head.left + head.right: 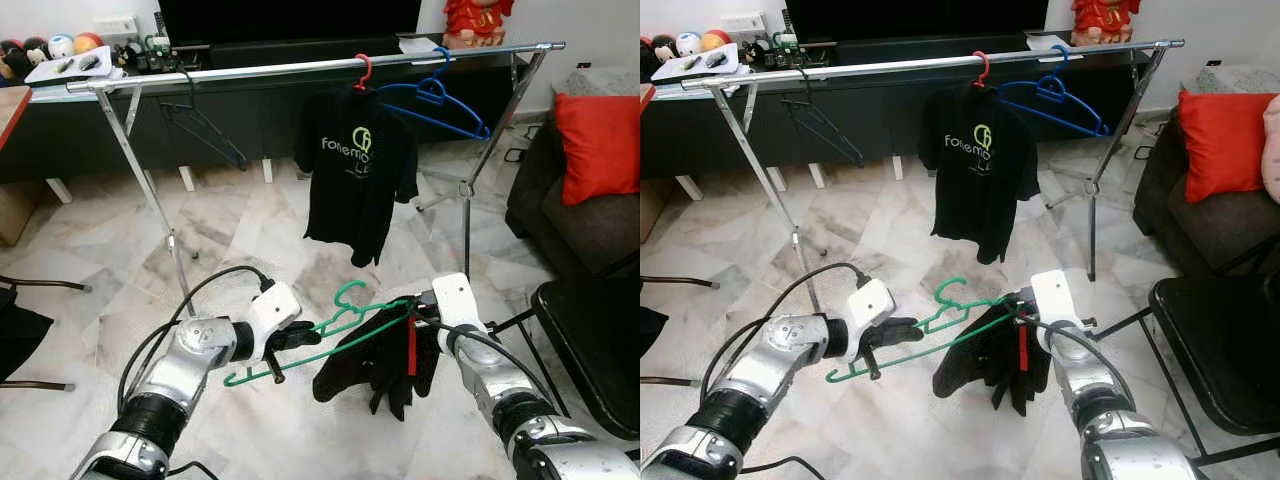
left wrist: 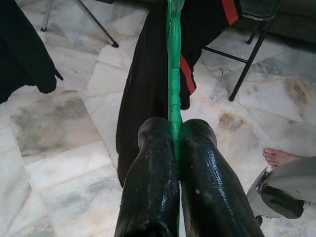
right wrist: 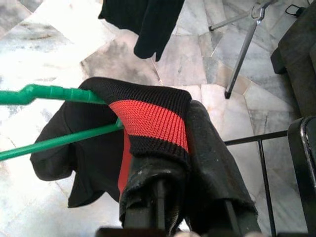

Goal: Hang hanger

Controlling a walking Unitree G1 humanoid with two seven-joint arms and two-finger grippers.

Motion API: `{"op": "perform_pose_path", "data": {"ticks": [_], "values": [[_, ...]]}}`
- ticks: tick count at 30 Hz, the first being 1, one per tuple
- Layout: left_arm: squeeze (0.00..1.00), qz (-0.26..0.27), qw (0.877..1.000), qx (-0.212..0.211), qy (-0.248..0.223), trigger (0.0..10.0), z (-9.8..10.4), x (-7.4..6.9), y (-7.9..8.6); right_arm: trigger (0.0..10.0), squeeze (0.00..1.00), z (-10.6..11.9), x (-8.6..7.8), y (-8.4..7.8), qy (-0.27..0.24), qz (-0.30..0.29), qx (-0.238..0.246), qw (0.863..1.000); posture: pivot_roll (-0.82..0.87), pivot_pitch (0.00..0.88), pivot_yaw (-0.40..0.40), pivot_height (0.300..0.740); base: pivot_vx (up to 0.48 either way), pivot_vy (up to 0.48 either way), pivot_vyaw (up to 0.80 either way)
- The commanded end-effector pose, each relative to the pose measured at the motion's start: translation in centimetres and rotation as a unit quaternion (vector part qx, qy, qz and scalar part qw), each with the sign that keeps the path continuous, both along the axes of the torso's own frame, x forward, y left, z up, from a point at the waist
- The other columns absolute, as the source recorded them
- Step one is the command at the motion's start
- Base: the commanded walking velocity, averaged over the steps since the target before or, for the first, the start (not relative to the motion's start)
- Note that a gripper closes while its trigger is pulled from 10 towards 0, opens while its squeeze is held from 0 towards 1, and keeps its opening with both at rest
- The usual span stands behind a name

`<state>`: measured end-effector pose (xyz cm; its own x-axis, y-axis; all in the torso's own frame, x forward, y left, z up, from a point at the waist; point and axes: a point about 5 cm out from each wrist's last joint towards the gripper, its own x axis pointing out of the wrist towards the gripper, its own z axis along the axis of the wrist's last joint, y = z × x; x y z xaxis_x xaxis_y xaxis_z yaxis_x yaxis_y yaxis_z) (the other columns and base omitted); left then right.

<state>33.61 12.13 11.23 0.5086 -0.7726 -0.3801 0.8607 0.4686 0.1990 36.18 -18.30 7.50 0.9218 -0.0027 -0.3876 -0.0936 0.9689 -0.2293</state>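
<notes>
**Green hanger held between both grippers, below the rail**

From the left eye view I see the green hanger (image 1: 330, 335) stretched between my two arms, low over the marble floor (image 1: 90, 270) and well short of the clothes rail (image 1: 300, 68). My left gripper (image 1: 290, 338) is clamped on the hanger's left arm, near its hooked end. My right gripper (image 1: 418, 312) is at the hanger's other end, where a black garment with a red band (image 1: 385, 362) hangs down. On the rail I see a black T-shirt (image 1: 356, 175) on a red hanger (image 1: 363, 72) and, beside it, an empty blue hanger (image 1: 435, 100).

In the left wrist view, both black fingers (image 2: 153, 168) are pressed together on the green bar, which runs straight ahead into the garment.

In the right wrist view, the fingers (image 3: 212, 163) pinch the red-banded cloth, with the hanger's end touching them.
</notes>
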Motion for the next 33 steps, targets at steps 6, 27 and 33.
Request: {"op": "perform_pose_path", "data": {"ticks": [6, 27, 33], "values": [[0.00, 0.000, 1.000, -0.015, 0.014, 10.0, -0.3, -0.3, 0.0, 10.0, 0.00, 0.8, 0.2, 0.2, -0.014, 0.051, -0.031, 0.998, 0.05, 0.149, -0.025, 0.740, 0.000, 0.000, 0.00], [0.00, 0.033, 0.998, -0.007, 0.050, 10.0, -2.5, -0.8, 0.2, 10.0, 0.00, 1.5, -0.1, -1.4, -0.040, 0.023, 0.032, 0.998, 0.03, 0.168, -0.031, 0.740, 0.000, 0.000, 0.00], [0.00, 0.036, 0.997, -0.009, 0.061, 10.0, -3.1, -0.9, 0.0, 10.0, 0.00, 2.2, 0.2, -1.0, -0.042, 0.049, 0.035, 0.997, 0.03, 0.170, -0.033, 0.740, 0.000, 0.000, 0.00]]}}
